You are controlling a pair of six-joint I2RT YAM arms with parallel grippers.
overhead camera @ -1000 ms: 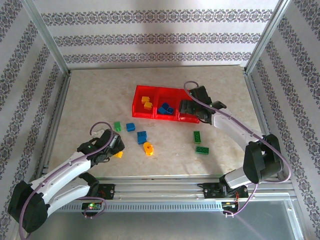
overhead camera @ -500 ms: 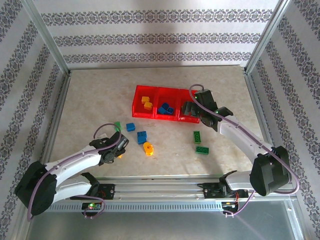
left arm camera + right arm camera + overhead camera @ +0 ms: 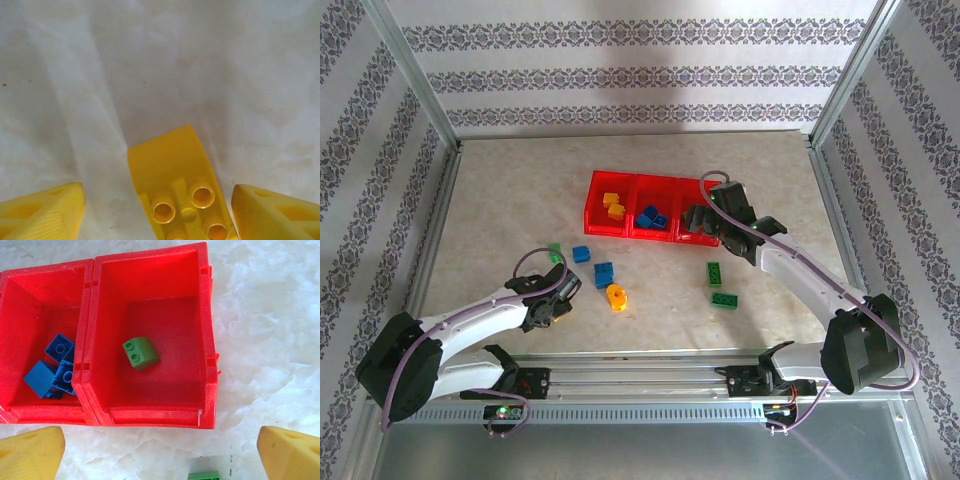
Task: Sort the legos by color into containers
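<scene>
Yellow lego [image 3: 172, 185] between left end effector [image 3: 156, 196]

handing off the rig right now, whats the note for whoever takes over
Left gripper: open, straddling a yellow brick on the table, not gripped yet.
Right gripper: open, empty, near the red tray's right compartment.
Done: yellow bricks in left compartment, blue bricks in middle, one green brick in right.
Left: that yellow brick, another yellow piece, two loose blue bricks, three loose green bricks.

Loose bricks [image 3: 603, 273] before tray [image 3: 591, 208], one brick [image 3: 167, 165] seemingly between left fingers [image 3: 42, 210]
</scene>
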